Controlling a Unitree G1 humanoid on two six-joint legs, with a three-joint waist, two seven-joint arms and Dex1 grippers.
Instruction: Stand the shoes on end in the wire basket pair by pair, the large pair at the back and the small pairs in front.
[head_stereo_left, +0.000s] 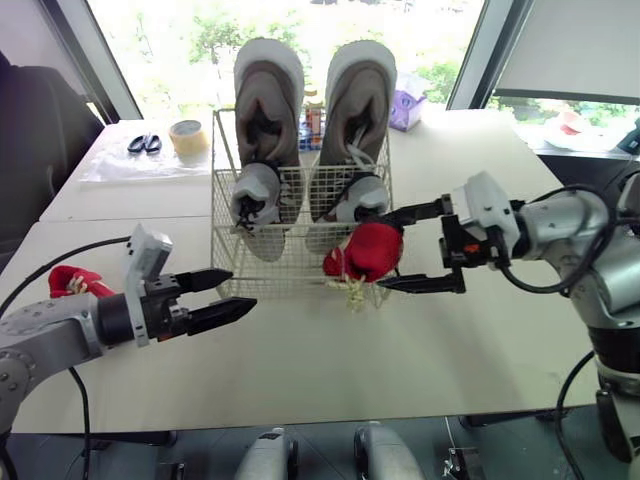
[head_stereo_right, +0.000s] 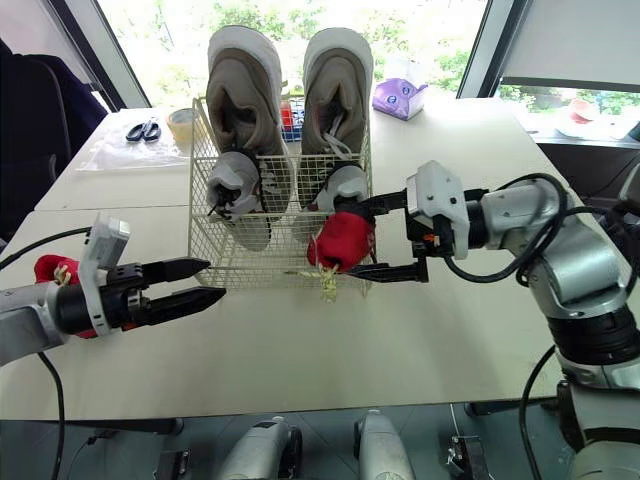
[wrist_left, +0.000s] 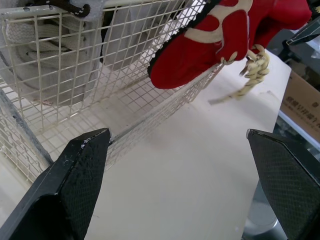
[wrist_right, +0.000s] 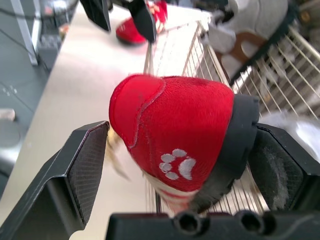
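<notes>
- The wire basket (head_stereo_left: 300, 268) stands on the pale tabletop (head_stereo_left: 400, 350), roughly midway between the two arms.
- At the back of the basket a large pair (head_stereo_left: 268, 100) of beige shoes stands on end, side by side, with the upper halves rising well above the rim.
- Just in front of them, inside the basket, a small grey-and-white pair (head_stereo_left: 255, 195) also stands on end, one shoe before each large shoe.
- The strip of basket floor along the front wall holds no shoe.
- The right hand (head_stereo_left: 382, 250) is clenched on a small red shoe (head_stereo_left: 368, 250); the right wrist view shows one finger against the shoe's black sole and the other beside its red upper, which bears a white paw print.
- This red shoe is held off the tabletop, inside the basket and against the front wall near the right corner.
- Its yellowish laces (head_stereo_left: 352, 290) dangle down in front of the wire.
- The left hand (head_stereo_left: 243, 288) is released and holds nothing, with its black fingers spread and pointing at the basket's front left corner, just beside it but apart.
- A second red shoe (head_stereo_left: 72, 281) lies on the tabletop behind the left arm, well apart from the basket.
- Farther back lie black scissors (head_stereo_left: 144, 143), a roll of tape (head_stereo_left: 188, 135) and a purple tissue box (head_stereo_left: 407, 108).
</notes>
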